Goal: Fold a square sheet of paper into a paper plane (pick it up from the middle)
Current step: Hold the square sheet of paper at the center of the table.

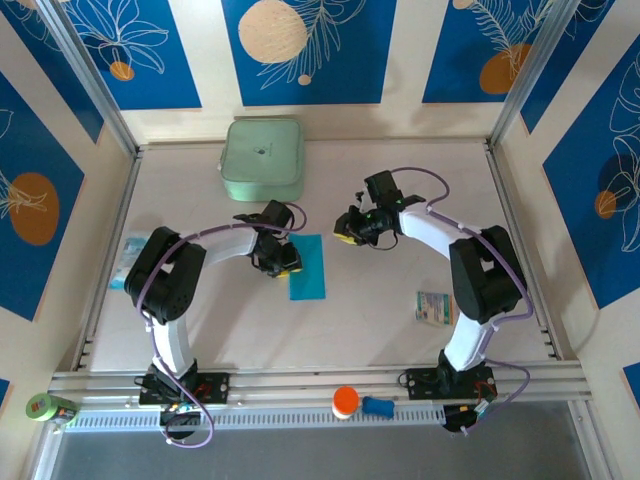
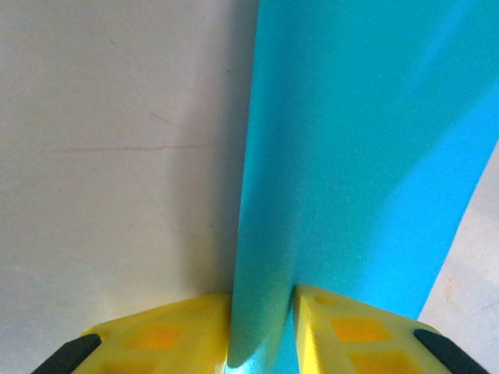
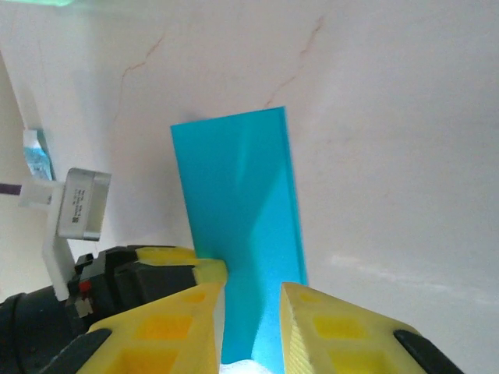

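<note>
The square sheet of paper is cyan-blue and lies folded into a narrow rectangle in the middle of the table; no paper plane is in view. My left gripper sits at the strip's left long edge. In the left wrist view a raised rounded fold of the paper stands between the yellow fingers and touches both, so that gripper is shut on it. My right gripper hovers up and to the right of the strip, apart from it. In its wrist view it is open, with the paper lying beyond the gap.
A pale green rounded box stands at the back of the table. Small printed packets lie at the right and at the left edge. An orange-capped item rests on the front rail. Wall panels enclose three sides.
</note>
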Action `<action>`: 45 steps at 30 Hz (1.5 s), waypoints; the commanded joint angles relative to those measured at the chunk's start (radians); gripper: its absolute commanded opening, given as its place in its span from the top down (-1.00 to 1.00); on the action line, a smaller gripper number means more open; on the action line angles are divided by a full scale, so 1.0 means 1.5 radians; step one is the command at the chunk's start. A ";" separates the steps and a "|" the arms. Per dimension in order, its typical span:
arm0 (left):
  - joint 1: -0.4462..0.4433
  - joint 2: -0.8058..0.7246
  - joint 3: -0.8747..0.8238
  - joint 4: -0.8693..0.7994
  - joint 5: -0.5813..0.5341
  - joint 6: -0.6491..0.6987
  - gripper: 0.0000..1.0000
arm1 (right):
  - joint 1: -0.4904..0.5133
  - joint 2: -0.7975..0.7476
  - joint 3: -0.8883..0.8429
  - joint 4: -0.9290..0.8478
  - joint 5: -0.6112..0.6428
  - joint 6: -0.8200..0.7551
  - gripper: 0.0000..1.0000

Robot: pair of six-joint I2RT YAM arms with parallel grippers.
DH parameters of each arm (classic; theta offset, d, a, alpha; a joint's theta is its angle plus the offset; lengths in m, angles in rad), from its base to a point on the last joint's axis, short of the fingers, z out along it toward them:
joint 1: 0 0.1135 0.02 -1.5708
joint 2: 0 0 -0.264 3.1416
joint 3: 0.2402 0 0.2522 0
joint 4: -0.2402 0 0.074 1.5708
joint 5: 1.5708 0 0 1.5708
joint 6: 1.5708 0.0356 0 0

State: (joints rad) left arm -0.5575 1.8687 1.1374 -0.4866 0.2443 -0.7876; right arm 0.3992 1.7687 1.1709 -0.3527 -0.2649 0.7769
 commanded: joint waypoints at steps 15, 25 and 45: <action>-0.013 0.091 -0.040 -0.056 -0.032 0.031 0.28 | 0.017 0.058 0.010 -0.028 -0.014 -0.022 0.51; -0.017 0.106 -0.038 -0.056 -0.032 0.042 0.28 | 0.062 0.089 0.036 -0.028 -0.041 -0.037 0.58; -0.020 0.119 -0.041 -0.057 -0.036 0.047 0.29 | 0.101 0.179 0.083 -0.054 -0.048 -0.044 0.78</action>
State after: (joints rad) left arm -0.5613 1.9125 1.1534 -0.5163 0.2523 -0.7315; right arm 0.5442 2.0140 1.2774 -0.3912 -0.3279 0.7300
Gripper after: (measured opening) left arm 0.354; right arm 0.112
